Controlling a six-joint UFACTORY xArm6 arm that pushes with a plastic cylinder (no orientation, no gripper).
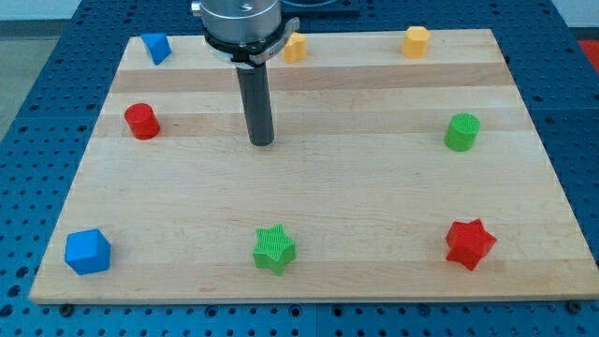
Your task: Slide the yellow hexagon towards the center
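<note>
Camera view: showed a pale wooden board (309, 187) lying on a blue perforated table top (37, 84). Held eight small blocks, all near the edges.

Found the task's thing, a yellow hexagonal block (416, 41), at the view's top edge, right of the middle, upright and alone, well apart from the board's centre. Found a second yellow-orange block (297, 47) along the same top edge, further to the view's left, partly hidden behind the arm's dark round head (241, 23); could not make out its shape.

Placed my tip (262, 143) on the board, left of centre and in the upper half. Touched no block there. Stood below and to the view's left of the yellow-orange block, well to the left of the yellow hexagonal block, and to the right of a red cylinder (141, 122).

Ended in a plain straight dark rod, so could not tell any jaw state; grasped nothing.

Elsewhere: a blue block (154, 47) with slanted faces at the top left corner, exact shape hard to tell; a green ribbed cylinder (461, 132) by the right edge, roughly level with my tip; a blue cube (87, 251) at the bottom left corner; a green star (273, 249) near the bottom edge, almost straight below my tip; a red star (469, 244) towards the bottom right. Kept all of them well apart from one another.
</note>
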